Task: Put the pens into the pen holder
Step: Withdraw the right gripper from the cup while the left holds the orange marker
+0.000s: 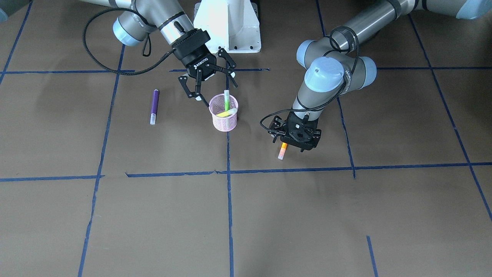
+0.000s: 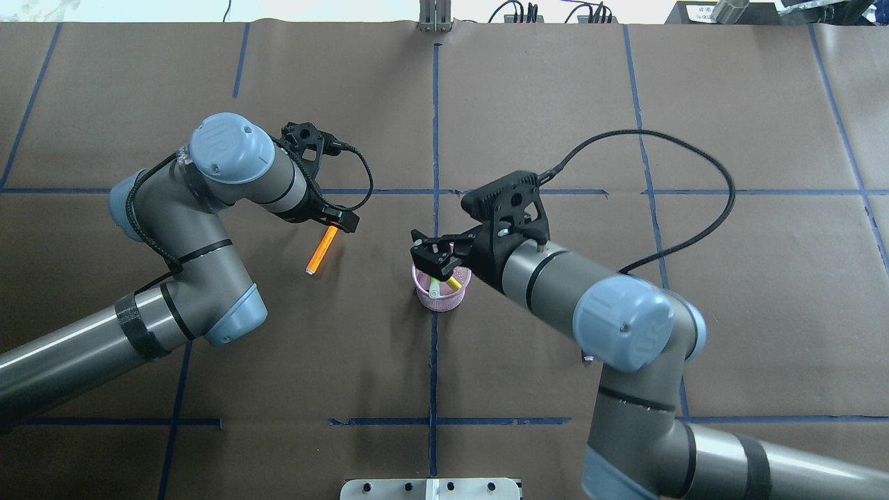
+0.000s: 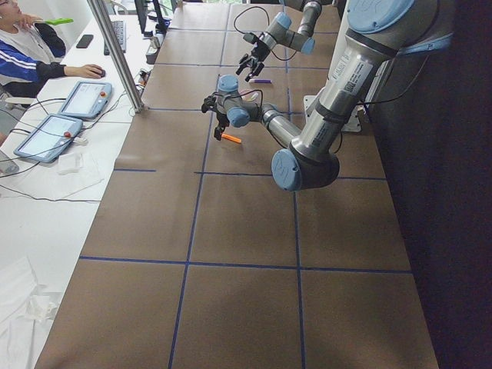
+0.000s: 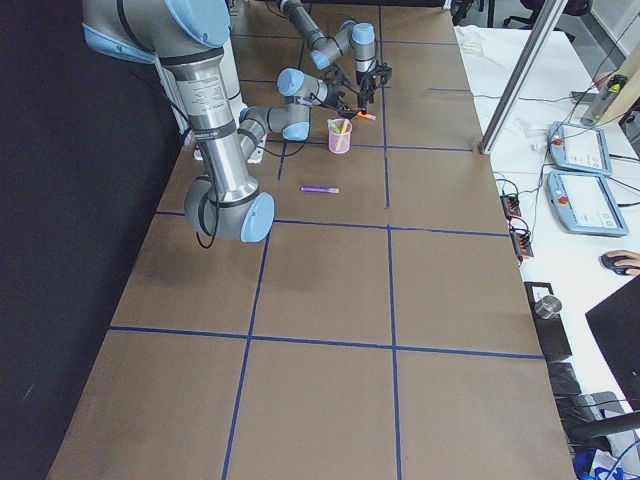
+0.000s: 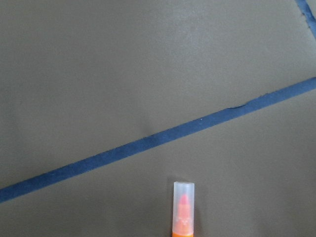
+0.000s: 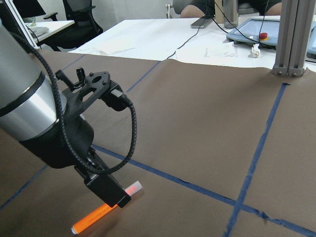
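Observation:
The pink mesh pen holder [image 1: 223, 117] stands upright near the table's middle and also shows in the overhead view [image 2: 439, 297]. A green pen [image 1: 226, 102] stands in it, with a yellow pen-like piece [image 1: 226, 113] beside it. My right gripper [image 1: 215, 86] is open and empty just above and behind the holder. The purple pen [image 1: 154, 105] lies flat on the table, on the side of the holder away from my left arm. My left gripper [image 2: 339, 223] is open just above the orange pen [image 1: 283, 150], which lies on the table; its pale cap end shows in the left wrist view [image 5: 183, 205].
The white robot base [image 1: 228, 27] stands behind the holder. Blue tape lines [image 1: 229, 200] cross the brown table cover. A black cable [image 1: 96, 57] loops off the right wrist. A side desk with tablets [image 3: 65, 115] and a seated person runs along the table's far edge.

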Controlling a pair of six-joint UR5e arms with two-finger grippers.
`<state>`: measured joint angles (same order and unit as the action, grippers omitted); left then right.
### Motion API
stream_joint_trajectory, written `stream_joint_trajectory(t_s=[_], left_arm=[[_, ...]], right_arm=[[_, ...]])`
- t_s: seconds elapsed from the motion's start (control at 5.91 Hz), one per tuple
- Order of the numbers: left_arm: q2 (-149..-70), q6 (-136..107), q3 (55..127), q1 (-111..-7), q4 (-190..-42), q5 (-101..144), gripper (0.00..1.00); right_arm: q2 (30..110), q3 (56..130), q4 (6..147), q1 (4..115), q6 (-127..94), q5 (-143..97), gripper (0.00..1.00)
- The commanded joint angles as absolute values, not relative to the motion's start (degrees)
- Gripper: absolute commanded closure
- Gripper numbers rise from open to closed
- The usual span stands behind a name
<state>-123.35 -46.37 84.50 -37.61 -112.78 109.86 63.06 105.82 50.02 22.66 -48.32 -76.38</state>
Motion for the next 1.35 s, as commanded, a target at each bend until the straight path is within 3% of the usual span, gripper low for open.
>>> stream_joint_trajectory(t_s=[0.0, 0.51, 1.19], left_arm=[[-124.1, -46.4, 83.4, -37.4, -112.8, 109.9, 0.00], [-126.1, -46.3, 80.9, -37.1, -112.8, 109.9, 0.02], [-126.0, -46.4, 80.3, -36.2, -112.9, 109.8, 0.23]], right_arm=[[63.4, 107.7, 58.5, 31.3, -48.6, -90.8, 0.00], [63.5, 107.8, 64.6, 38.8, -48.7, -102.7, 0.00], [63.5, 107.8, 64.6, 39.8, -48.8, -103.6, 0.00]])
